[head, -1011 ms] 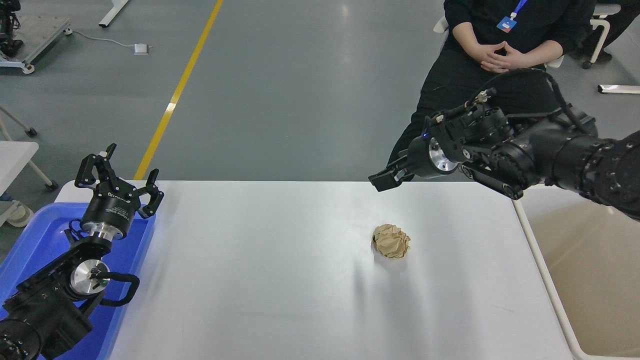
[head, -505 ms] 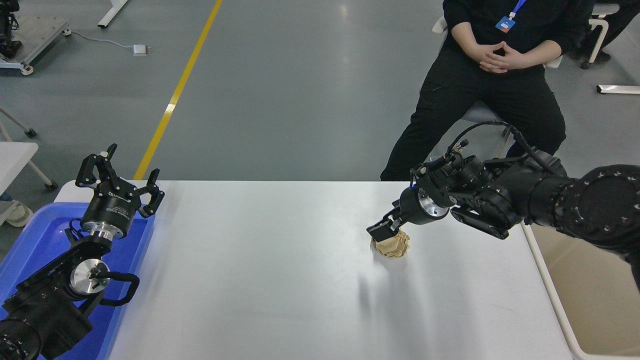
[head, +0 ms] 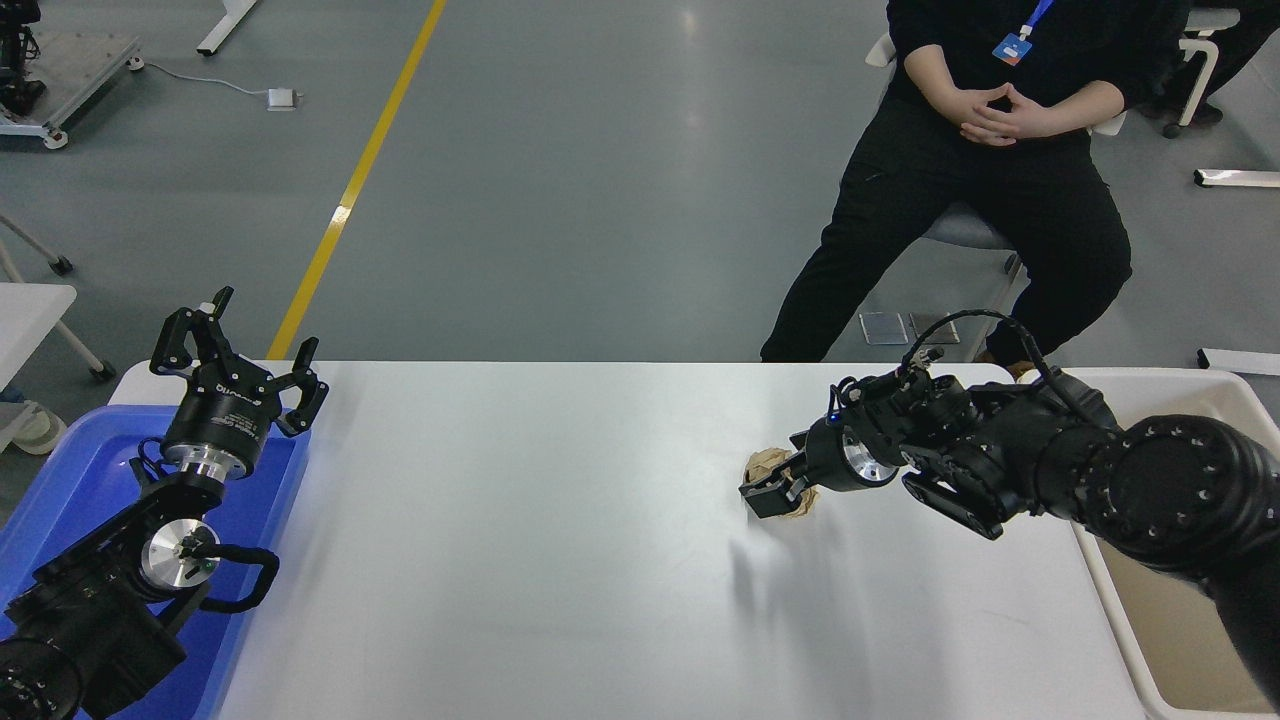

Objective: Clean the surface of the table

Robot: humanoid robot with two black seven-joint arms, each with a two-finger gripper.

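The white table surface fills the lower middle of the head view. A crumpled brown paper ball lies on it right of centre. My right gripper is down at the ball, open, its near finger in front of the ball and the ball still below the jaws. The far finger shows in part above the ball. The ball rests on the table. My left gripper is open and empty, parked over the blue tray at the lower left.
A shallow blue tray sits at the table's left end under the left arm. A beige-white bin stands off the right end. A person in black sits beyond the far edge, hands clasped.
My right arm has come down and toward me, from above the far edge to the paper ball. The gripper now hovers just over the ball. The left arm has not moved.
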